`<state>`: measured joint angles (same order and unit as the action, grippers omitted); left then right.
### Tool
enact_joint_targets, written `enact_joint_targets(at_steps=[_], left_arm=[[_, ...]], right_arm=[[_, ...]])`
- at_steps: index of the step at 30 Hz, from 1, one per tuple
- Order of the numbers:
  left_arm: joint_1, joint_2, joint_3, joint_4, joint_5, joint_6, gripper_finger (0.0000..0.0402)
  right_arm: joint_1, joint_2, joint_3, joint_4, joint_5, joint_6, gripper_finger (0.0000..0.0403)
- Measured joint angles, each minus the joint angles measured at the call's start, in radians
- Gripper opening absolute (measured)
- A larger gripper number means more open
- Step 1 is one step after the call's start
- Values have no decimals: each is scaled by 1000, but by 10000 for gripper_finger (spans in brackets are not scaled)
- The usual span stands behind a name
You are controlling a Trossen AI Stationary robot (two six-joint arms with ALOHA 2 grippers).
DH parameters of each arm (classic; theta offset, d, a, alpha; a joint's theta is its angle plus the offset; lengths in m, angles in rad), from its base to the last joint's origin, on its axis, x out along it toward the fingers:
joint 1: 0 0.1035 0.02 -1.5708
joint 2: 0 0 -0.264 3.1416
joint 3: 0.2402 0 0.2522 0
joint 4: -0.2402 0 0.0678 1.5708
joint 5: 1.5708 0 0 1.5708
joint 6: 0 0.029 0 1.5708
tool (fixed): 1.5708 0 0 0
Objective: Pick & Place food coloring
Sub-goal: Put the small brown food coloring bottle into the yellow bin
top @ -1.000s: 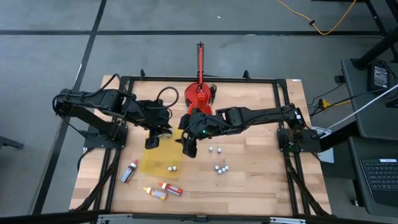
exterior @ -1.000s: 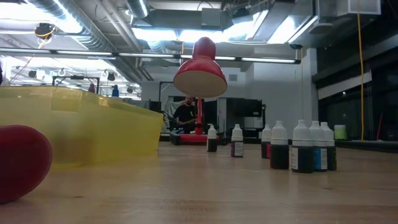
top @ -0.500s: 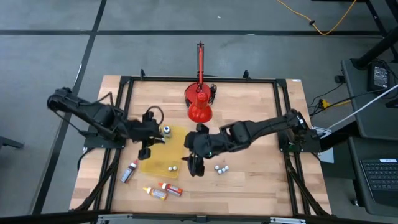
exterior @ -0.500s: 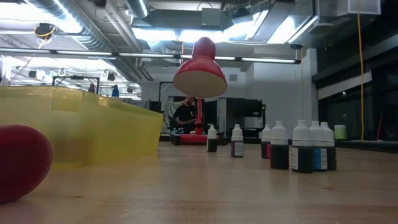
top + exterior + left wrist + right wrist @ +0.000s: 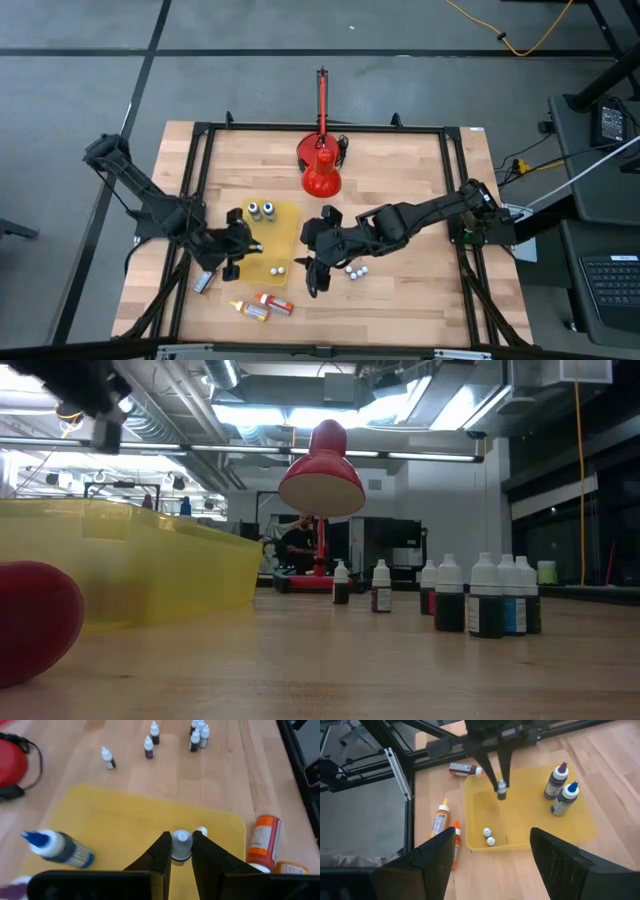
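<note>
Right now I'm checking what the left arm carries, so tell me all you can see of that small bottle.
The small bottle has a pale cap and a dark body. It hangs upright, pinched between the fingers of the left gripper, which is shut on it. It sits above the yellow tray, near two more small bottles standing inside.

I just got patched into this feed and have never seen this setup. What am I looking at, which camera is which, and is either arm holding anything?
Two dark robot arms work at a wooden table. One camera looks straight down, one sits at tabletop height, and one rides each wrist. The left gripper is shut on a small white-capped bottle over the yellow tray. The right gripper is open and empty, hovering beside the tray. More small bottles stand on the wood, larger bottles lie near the front, and a red lamp stands at the back.
</note>
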<state>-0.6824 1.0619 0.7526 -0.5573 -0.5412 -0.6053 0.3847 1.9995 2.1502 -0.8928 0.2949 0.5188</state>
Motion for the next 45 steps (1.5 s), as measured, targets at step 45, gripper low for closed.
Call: enact_joint_targets(at_steps=[45], left_arm=[[-93, 297, -191, 394, -33, -214, 135]], right_arm=[[20, 0, 0, 2, 17, -8, 257]])
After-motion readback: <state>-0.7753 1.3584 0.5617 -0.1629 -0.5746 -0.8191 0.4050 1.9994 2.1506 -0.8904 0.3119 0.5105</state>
